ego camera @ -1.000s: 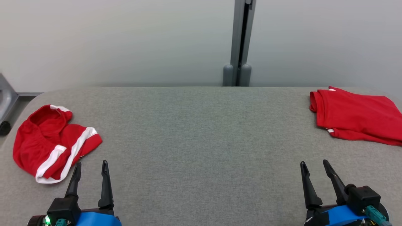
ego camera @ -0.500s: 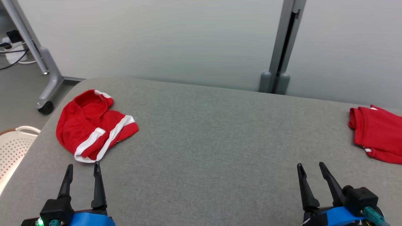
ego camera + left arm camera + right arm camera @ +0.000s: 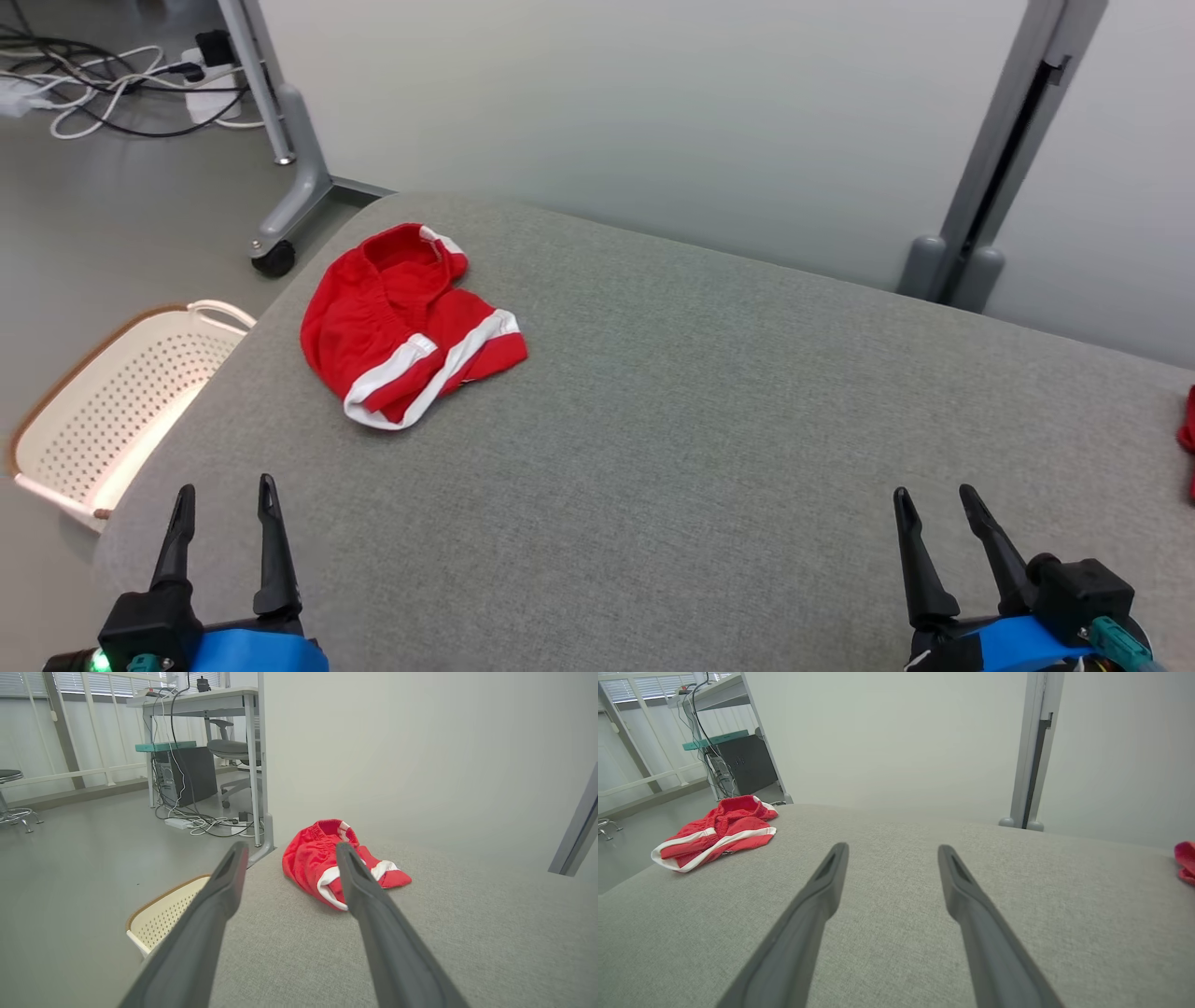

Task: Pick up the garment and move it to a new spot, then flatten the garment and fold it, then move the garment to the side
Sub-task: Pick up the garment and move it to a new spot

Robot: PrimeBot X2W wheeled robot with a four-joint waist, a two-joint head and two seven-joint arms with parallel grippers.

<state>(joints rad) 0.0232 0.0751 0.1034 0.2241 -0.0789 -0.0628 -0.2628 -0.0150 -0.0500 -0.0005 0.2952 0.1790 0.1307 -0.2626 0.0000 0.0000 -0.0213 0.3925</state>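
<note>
The garment [image 3: 406,322] is a crumpled pair of red shorts with white stripes, lying near the far left corner of the grey table [image 3: 709,420]. It also appears in the left wrist view [image 3: 322,863] and the right wrist view [image 3: 717,833]. My left gripper [image 3: 227,499] hovers open over the table's near left edge, well short of the garment, with nothing between its fingers. My right gripper [image 3: 934,504] stands open and empty at the near right.
A cream perforated basket [image 3: 112,401] stands on the floor left of the table. Beyond the corner are a wheeled grey stand leg [image 3: 280,187] and loose cables [image 3: 112,65]. A second red garment [image 3: 1187,434] peeks in at the right edge. A grey partition post [image 3: 999,168] stands behind.
The head camera has turned to the left, so the whole scene slid right; the basket and floor cables came into view and the right-hand red garment nearly left it. Both grippers stay open.
</note>
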